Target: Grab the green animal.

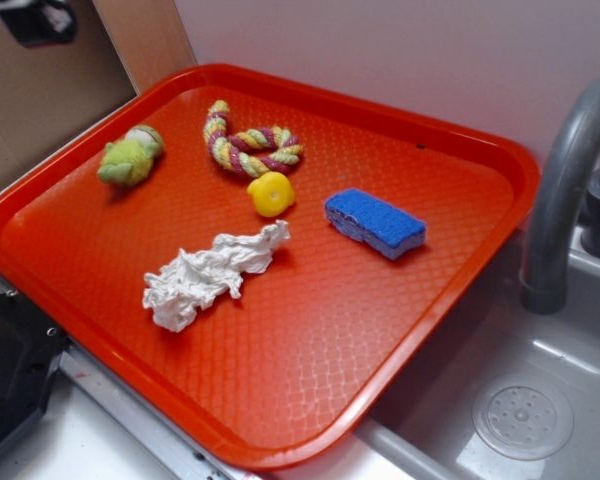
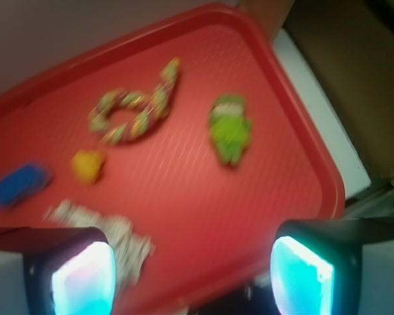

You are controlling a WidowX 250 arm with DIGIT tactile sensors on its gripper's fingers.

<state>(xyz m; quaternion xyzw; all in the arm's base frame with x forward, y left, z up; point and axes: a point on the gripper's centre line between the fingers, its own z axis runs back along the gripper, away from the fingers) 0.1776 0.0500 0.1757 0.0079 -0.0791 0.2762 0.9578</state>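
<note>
Toy kitchen, grey sink [image 1: 520, 400], faucet [image 1: 565, 190]

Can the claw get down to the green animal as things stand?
Probably yes. The green animal lies alone near the tray's corner, apart from the rope. The claw is open above the tray, nothing between them.

So there's a red tray [image 1: 460, 150] sitting next to a grey sink [image 1: 540, 400] with a curved faucet [image 1: 565, 190]. The green animal [image 1: 130, 157] lies near the tray's far left edge, on its own. The braided rope [image 1: 248, 143] is curled up beside it, a yellow duck [image 1: 271, 193] just below that, blue sponge [image 1: 374, 222] off right, crumpled paper [image 1: 210, 273] in the middle.
</note>
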